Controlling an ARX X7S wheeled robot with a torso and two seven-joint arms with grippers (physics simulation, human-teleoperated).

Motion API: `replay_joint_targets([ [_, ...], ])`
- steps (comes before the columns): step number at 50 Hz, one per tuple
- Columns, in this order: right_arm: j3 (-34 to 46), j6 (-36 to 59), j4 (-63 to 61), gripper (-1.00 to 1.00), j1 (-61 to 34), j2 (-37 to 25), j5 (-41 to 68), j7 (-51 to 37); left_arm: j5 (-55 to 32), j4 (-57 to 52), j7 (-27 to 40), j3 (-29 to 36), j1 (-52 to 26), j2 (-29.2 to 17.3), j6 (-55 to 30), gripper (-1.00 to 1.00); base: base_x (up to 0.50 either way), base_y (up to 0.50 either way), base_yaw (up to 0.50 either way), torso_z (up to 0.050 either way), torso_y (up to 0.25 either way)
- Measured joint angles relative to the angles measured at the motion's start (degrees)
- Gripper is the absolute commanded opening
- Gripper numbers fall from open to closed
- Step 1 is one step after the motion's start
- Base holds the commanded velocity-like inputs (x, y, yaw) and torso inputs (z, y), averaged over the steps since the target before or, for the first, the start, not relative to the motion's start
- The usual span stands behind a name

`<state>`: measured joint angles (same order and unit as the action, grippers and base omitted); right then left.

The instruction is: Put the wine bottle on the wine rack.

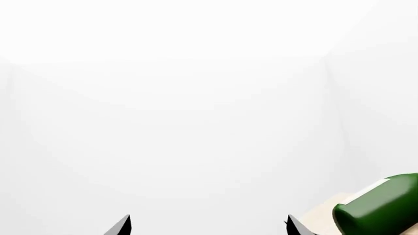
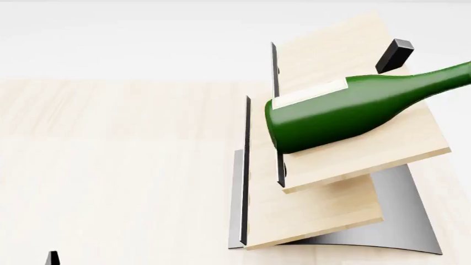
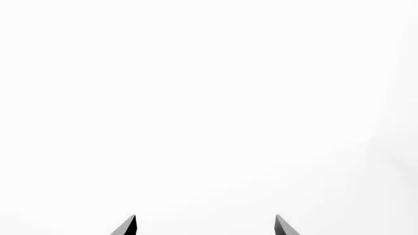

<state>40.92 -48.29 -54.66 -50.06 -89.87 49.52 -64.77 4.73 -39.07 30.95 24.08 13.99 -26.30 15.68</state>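
Observation:
The dark green wine bottle (image 2: 346,113) lies on its side on the top slanted board of the wine rack (image 2: 324,215), base toward the left edge, neck pointing right past the small black block (image 2: 394,55). Its pale label faces up. Its base also shows in the left wrist view (image 1: 379,205). My left gripper (image 1: 209,226) is open and empty, away from the bottle; a dark tip shows at the bottom of the head view (image 2: 52,258). My right gripper (image 3: 205,226) is open and empty, facing blank white.
The rack stands on a light wood table (image 2: 110,165); its curved grey metal base (image 2: 401,221) shows at the lower right. A white wall lies beyond the table's far edge.

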Motion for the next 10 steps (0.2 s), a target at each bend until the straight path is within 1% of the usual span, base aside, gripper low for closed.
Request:
replay_joint_targets([
  [10, -2.13, -0.08, -3.38, 1.00, -1.94, -0.09, -1.95, -2.39, 0.12, 0.07, 0.11, 0.09, -0.10, -0.07, -0.06, 1.00, 0.00, 0.00, 0.00, 0.000, 0.000],
])
